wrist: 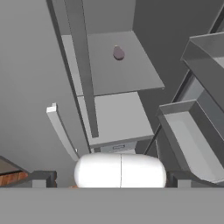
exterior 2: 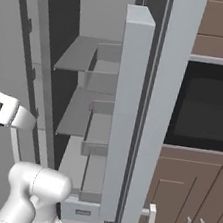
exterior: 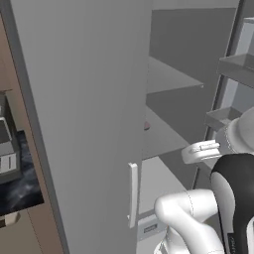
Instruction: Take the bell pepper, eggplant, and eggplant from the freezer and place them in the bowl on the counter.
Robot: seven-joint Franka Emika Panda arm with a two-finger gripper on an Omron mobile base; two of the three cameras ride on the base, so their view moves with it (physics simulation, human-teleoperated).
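The freezer stands open, its flat grey door (exterior: 84, 124) swung wide with a slim white handle (exterior: 132, 194). One small purplish eggplant (wrist: 118, 53) lies on a grey inner shelf (wrist: 131, 74), far ahead of my gripper (wrist: 111, 179). A reddish edge of it peeks past the door edge (exterior: 147, 125). My gripper is open, its dark fingertips (wrist: 43, 178) spread wide with nothing between them, well short of the shelves. The bell pepper and the bowl are out of view. A strip of the black counter (exterior: 22, 186) shows at far left.
Door bins (wrist: 192, 140) jut out on the right side of the opening, and in the right base view they sit along the inner door (exterior 2: 126, 110). A grey appliance (exterior: 7, 146) stands on the counter. Taupe cabinets (exterior 2: 192, 196) and a dark oven recess (exterior 2: 210, 105) lie to the right.
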